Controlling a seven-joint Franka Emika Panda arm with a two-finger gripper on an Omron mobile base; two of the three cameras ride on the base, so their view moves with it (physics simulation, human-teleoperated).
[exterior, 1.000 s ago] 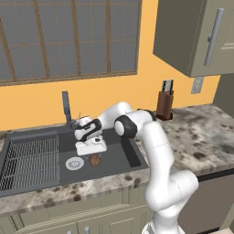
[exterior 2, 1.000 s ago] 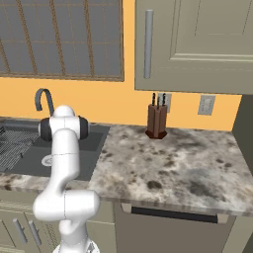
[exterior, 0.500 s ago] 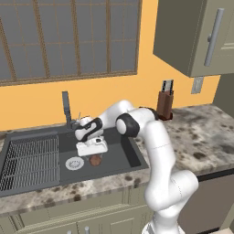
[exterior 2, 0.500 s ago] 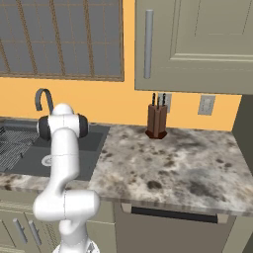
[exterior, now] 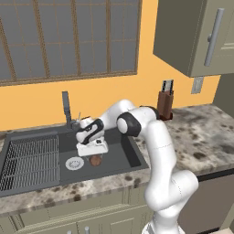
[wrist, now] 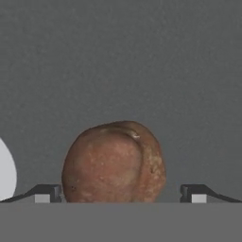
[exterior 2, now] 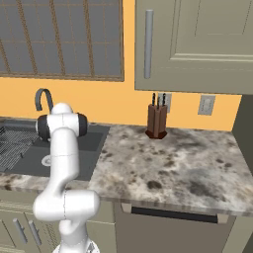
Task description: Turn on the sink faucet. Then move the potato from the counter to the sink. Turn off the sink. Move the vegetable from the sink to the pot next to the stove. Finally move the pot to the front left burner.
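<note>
We see the white robot arm reaching down into the dark grey sink basin (exterior: 114, 153) at the middle left of the left base view. Its two-finger gripper (exterior: 93, 153) hangs just above the brown, lumpy, rounded potato (exterior: 95, 160), which lies on the basin floor beside the round white drain (exterior: 74, 163).

In the hand view the potato (wrist: 114, 163) sits low in the centre, between the two dark fingertips (wrist: 46, 193), which stand wide apart and touch nothing. Its skin looks reddish brown, mottled with pale specks and creased by a curved ridge.

We judge that the potato is already in the sink and the step in hand is either leaving it there or picking it up for the pot. If picking up, the gripper must lower around it and then close.
</note>
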